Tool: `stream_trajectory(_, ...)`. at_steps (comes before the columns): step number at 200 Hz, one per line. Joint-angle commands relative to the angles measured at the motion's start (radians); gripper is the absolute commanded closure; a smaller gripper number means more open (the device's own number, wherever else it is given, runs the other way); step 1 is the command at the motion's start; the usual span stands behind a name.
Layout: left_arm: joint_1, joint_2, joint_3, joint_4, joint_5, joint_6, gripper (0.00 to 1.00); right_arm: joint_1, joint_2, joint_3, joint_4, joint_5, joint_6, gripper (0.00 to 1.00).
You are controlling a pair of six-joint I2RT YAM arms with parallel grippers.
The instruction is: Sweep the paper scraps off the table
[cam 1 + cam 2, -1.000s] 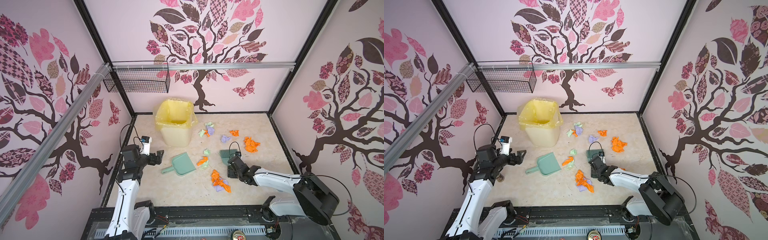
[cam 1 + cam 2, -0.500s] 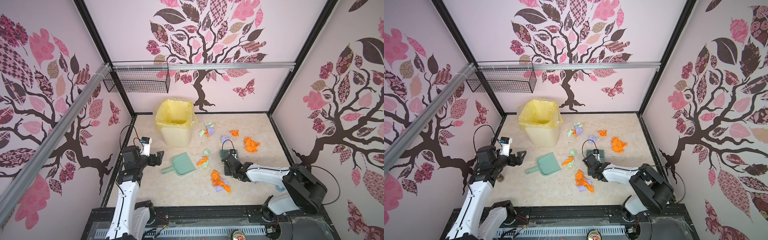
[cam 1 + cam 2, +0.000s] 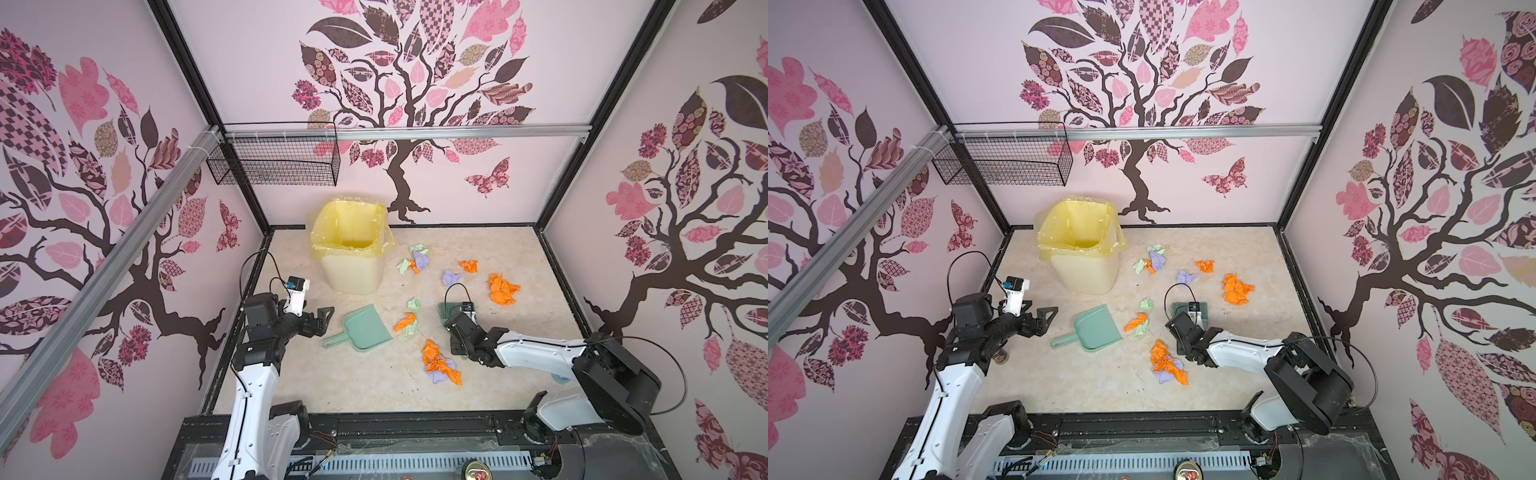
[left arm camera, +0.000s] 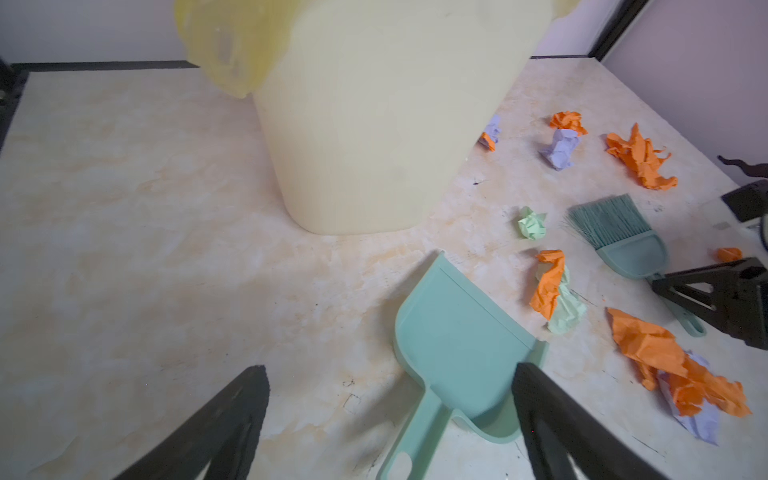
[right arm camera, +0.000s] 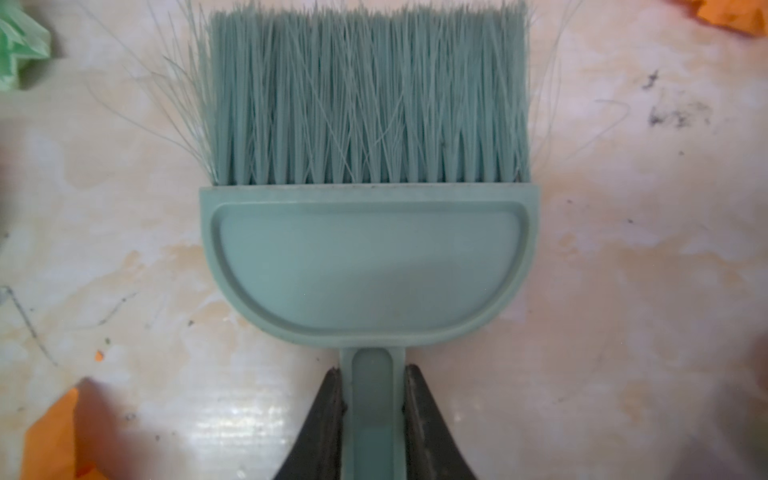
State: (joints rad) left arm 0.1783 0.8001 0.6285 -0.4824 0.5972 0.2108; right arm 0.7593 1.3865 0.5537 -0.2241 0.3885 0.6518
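The right gripper (image 5: pixel 372 374) is closed on the thin handle of the teal brush (image 5: pixel 370 266), with its jaws flat against both sides just behind the head. The brush lies flat on the bench (image 3: pixel 324 382), bristles pointing away from the gripper. To pick it up well, I judge the grip should be firm and square before any lift, since so narrow a handle could twist once the bristles drag. The head should then be tipped so the bristle ends meet the bench. The left gripper (image 4: pixel 388 368), jaws wide apart and empty, hovers well apart from the brush, at the handle end of the dustpan (image 4: pixel 461 332), whose mouth faces the brush.

The paper scraps (image 3: pixel 503 289) are crumpled wads in orange, lavender and pale green, and they look light. All lie on the bench around the brush:
- A pale green wad and an orange-and-green pair lie between the brush and the dustpan.
- An orange-and-lavender heap lies near the brush's handle end.
- A big orange wad lies on the far side of the brush from the dustpan.
- Smaller wads lie beyond the bristle ends, the farthest cluster near the bin (image 3: pixel 353 266).
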Motion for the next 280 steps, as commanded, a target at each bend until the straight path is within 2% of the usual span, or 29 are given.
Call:
stream_trajectory(1,-0.008,-0.03,0.102,-0.077,0.144,0.042,0.05,0.01,-0.12,0.001,-0.138,0.008,0.003,0.87)
stream_trajectory(18,-0.052,-0.016,0.158,-0.129,0.186,0.045,0.05,0.015,-0.213,0.02,-0.196,0.015,-0.007,0.87)
stream_trajectory(47,-0.203,0.053,0.278,-0.253,0.254,0.063,0.06,0.021,-0.342,0.084,-0.299,0.024,-0.027,0.87)
stream_trajectory(68,-0.271,0.128,0.32,-0.252,0.354,0.021,0.05,0.052,-0.407,0.126,-0.331,0.041,-0.048,0.87)
stream_trajectory(85,-0.344,0.219,0.349,-0.236,0.376,-0.025,0.06,0.075,-0.44,0.144,-0.326,0.054,-0.071,0.88)
stream_trajectory(116,-0.458,0.4,0.405,-0.189,0.421,-0.098,0.08,0.1,-0.444,0.172,-0.313,0.056,-0.103,0.88)
stream_trajectory(148,-0.517,0.544,0.439,-0.028,0.468,-0.241,0.09,0.18,-0.421,0.206,-0.294,0.099,-0.107,0.89)
stream_trajectory(188,-0.63,0.618,0.495,0.027,0.406,-0.272,0.1,0.267,-0.333,0.283,-0.275,0.142,-0.11,0.89)
stream_trajectory(225,-0.664,0.673,0.519,0.031,0.386,-0.292,0.1,0.332,-0.259,0.349,-0.233,0.177,-0.114,0.89)
stream_trajectory(280,-0.665,0.669,0.492,0.038,0.369,-0.281,0.1,0.359,-0.256,0.352,-0.181,0.183,-0.109,0.89)
